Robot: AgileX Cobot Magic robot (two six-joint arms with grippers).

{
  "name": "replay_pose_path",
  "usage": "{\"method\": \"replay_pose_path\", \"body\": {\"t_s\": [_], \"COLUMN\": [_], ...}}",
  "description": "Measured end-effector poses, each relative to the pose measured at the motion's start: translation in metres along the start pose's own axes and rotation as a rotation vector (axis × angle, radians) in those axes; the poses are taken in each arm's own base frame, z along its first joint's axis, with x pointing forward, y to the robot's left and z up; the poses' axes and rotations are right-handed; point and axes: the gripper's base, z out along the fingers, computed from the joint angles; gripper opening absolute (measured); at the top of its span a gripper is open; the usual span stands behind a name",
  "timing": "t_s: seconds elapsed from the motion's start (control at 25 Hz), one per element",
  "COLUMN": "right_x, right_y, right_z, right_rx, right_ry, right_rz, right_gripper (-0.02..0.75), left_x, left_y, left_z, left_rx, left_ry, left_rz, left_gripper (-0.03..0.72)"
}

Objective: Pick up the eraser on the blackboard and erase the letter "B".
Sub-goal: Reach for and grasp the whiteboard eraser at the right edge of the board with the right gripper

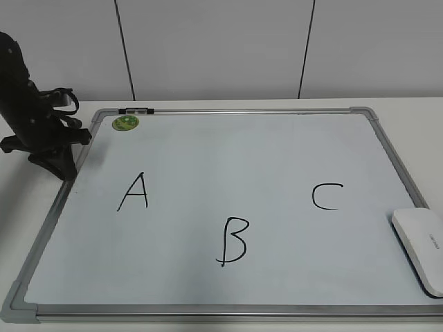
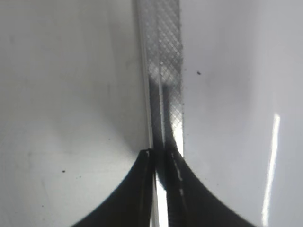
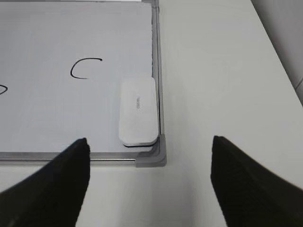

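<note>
The eraser (image 1: 422, 249) is a white rounded block lying on the blackboard's front right corner; in the right wrist view (image 3: 137, 111) its dark underside shows at the near end. The blackboard (image 1: 242, 155) is a white board in a grey frame. The letter "B" (image 1: 233, 241) is drawn at front centre. My right gripper (image 3: 149, 138) is open and empty, above the table just short of that corner and the eraser. It is outside the exterior view. My left gripper (image 1: 66, 169) is shut, its tips (image 2: 158, 153) at the board's left frame rail (image 2: 163, 56).
A black "A" (image 1: 133, 191) is left of the "B" and a black "C" (image 1: 327, 196) is right of it, near the eraser. A round green sticker (image 1: 125, 123) sits at the board's back left. White table (image 3: 227, 94) lies right of the board.
</note>
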Motion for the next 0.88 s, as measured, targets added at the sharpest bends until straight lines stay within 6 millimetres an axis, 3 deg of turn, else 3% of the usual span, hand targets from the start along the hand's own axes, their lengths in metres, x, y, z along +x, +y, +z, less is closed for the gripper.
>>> {"method": "replay_pose_path", "body": {"t_s": [0.16,0.4,0.88], "right_x": [-0.032,-0.068,-0.073], "right_y": [-0.002,-0.004,-0.001], "right_z": [0.004,0.041,0.155], "right_rx": [-0.008,-0.011,-0.089], "right_ry": [0.023,0.031,0.558], "right_rz": [0.004,0.007,-0.013], "right_gripper": [0.590,0.590,0.590], "left_x": [0.000,0.000,0.000], "left_y": [0.000,0.000,0.000], "left_z": [0.001,0.001,0.001], "left_rx": [0.000,0.000,0.003], "left_ry": [0.002,0.004,0.004], "left_rz": [0.000,0.000,-0.002], "left_gripper": [0.046,0.046,0.046]}}
